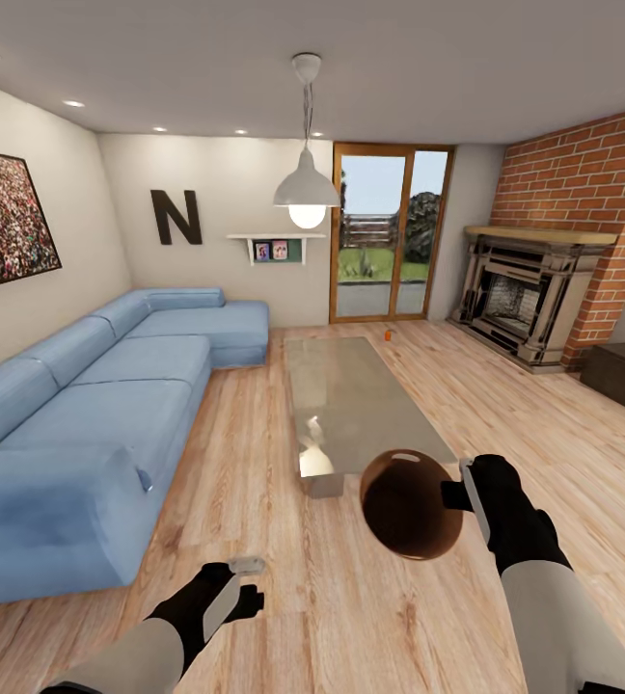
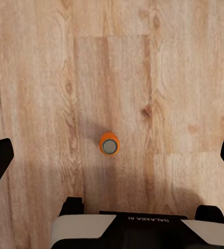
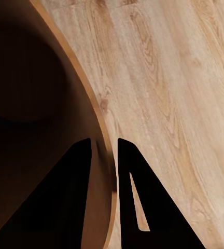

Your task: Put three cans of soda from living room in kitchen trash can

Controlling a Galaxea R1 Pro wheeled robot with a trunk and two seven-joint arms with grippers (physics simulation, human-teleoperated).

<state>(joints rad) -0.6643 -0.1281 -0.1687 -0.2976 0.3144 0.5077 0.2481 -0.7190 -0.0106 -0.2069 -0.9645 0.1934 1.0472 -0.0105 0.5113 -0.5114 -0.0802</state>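
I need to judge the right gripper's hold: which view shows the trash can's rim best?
Right wrist view: the trash can rim runs between the closed fingers. Head view shows its tan inside beside the right gripper.

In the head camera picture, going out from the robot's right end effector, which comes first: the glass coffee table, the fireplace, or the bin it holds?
1. Bin, gripped at its rim by the right end effector.
2. Glass coffee table, just ahead, mid-floor.
3. Fireplace, far right, against the brick wall.
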